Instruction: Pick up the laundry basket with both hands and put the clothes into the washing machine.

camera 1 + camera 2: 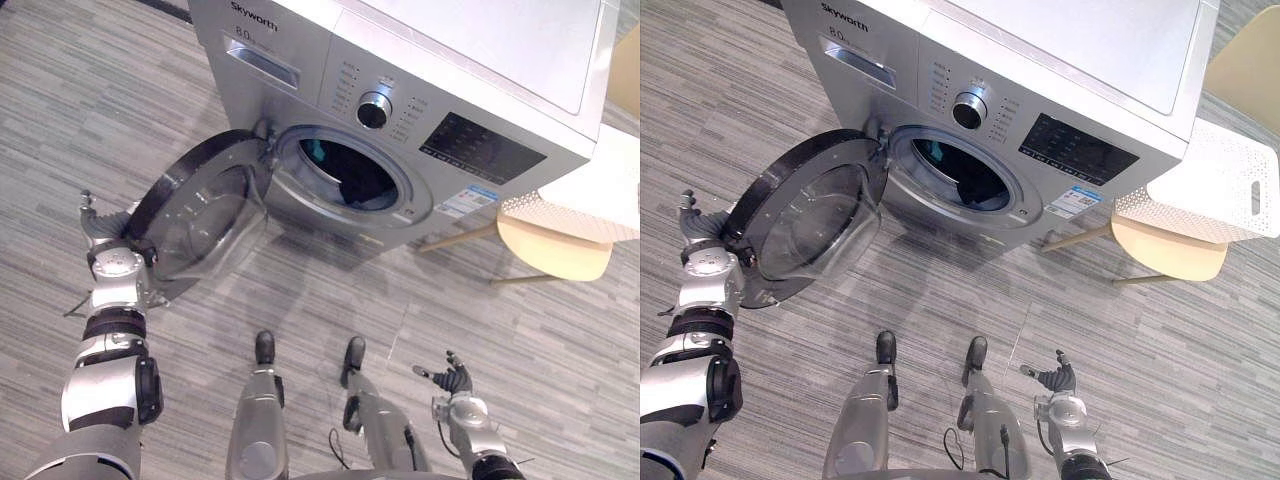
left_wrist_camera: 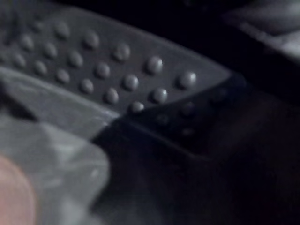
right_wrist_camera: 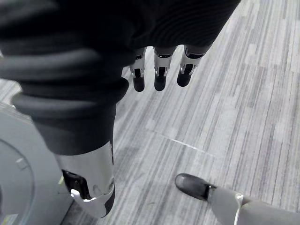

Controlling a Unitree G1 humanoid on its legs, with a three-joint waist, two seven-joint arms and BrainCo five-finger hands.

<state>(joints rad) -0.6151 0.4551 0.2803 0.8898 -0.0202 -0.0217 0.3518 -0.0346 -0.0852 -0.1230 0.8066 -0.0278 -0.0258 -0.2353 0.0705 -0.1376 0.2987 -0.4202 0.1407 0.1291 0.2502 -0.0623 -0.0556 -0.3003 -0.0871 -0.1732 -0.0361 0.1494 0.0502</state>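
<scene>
Nearest, the right hand (image 1: 455, 380) hangs over the floor (image 1: 300, 290) with fingers released, the silver washing machine (image 1: 480, 60) stands with its round door (image 1: 200, 215) swung open, the white laundry basket (image 1: 1210, 190) rests on a beige chair (image 1: 555, 250) beside it, and the left hand (image 1: 100, 228) is at the door's rim, its fingers spread, not gripping.

Grey striped plank floor (image 1: 450, 300), with a pale wooden chair (image 1: 555, 250) at right.

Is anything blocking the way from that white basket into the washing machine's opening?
Nothing visible does. The door stands wide open, swung to the robot's left with the left hand at its rim, leaving the drum opening clear. The laundry basket rests on a chair beside the washing machine.
</scene>
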